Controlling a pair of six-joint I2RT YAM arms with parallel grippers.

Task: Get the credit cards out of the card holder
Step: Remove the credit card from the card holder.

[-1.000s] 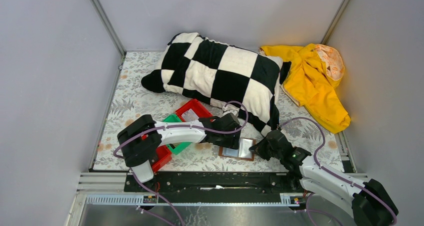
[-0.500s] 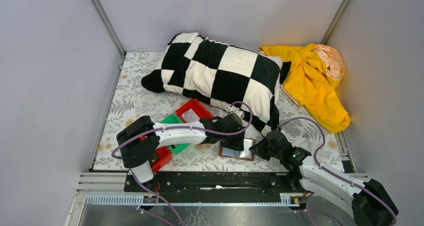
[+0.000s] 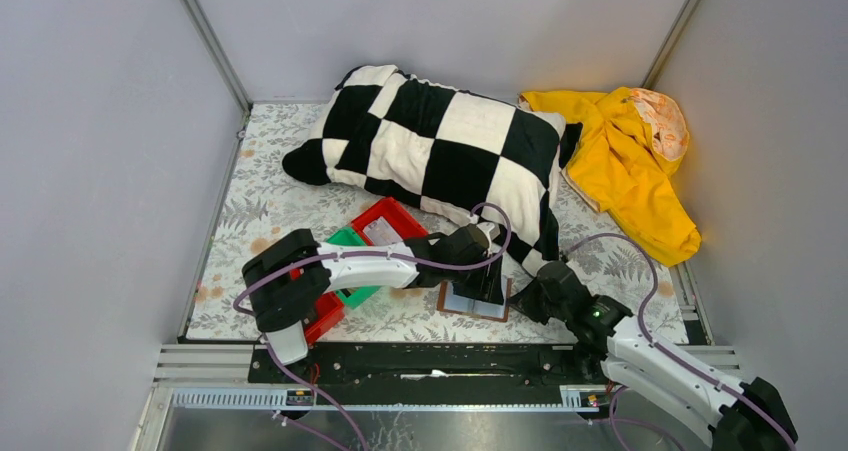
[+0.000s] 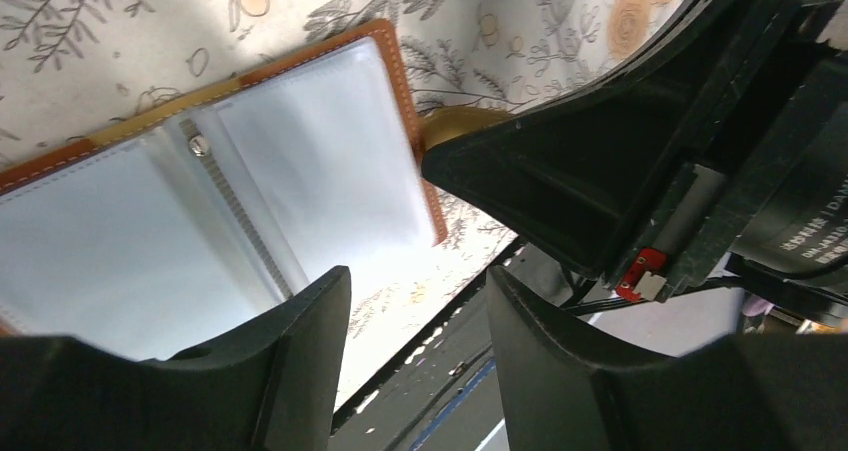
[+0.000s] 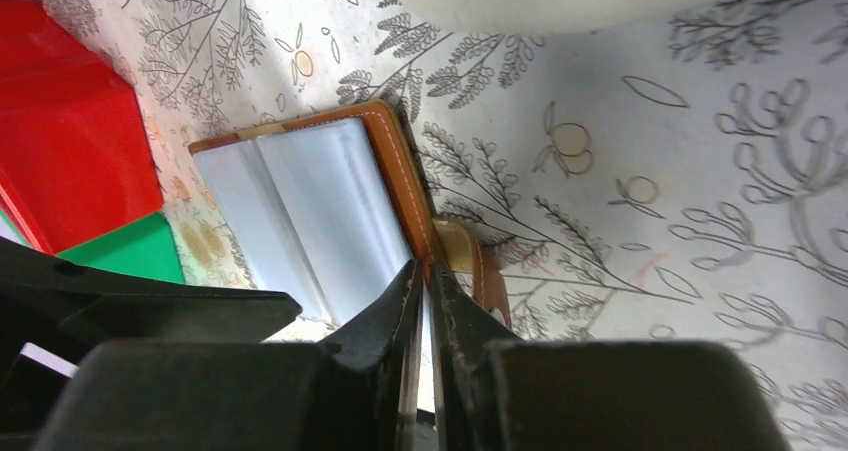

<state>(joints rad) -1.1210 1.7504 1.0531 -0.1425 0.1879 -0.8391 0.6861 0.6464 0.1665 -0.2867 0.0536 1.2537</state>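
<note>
The card holder (image 3: 470, 304) lies open and flat on the floral tablecloth (image 3: 260, 211) near the front edge, at about 4 o'clock from the red bin (image 3: 385, 219). Its pale clear sleeves face up. In the top view its long axis runs from 9 to 3 o'clock, its spine from 12 to 6, and its tan closing tab sticks out toward 3 o'clock.

The left arm reaches low across from 9 o'clock, wrist bent down. The left gripper (image 3: 488, 289) hangs over the holder's right half with its claw released, fingers apart above the sleeve.

The right arm stretches in from 4 o'clock. The right gripper (image 5: 420, 271) is clenched to a thin slit with its tips at the holder's 3 o'clock edge. I cannot tell whether they pinch that edge.

Since a second ago the left gripper has slid toward 3 o'clock, from the holder's left half to its right. The holder has stayed put.
</note>
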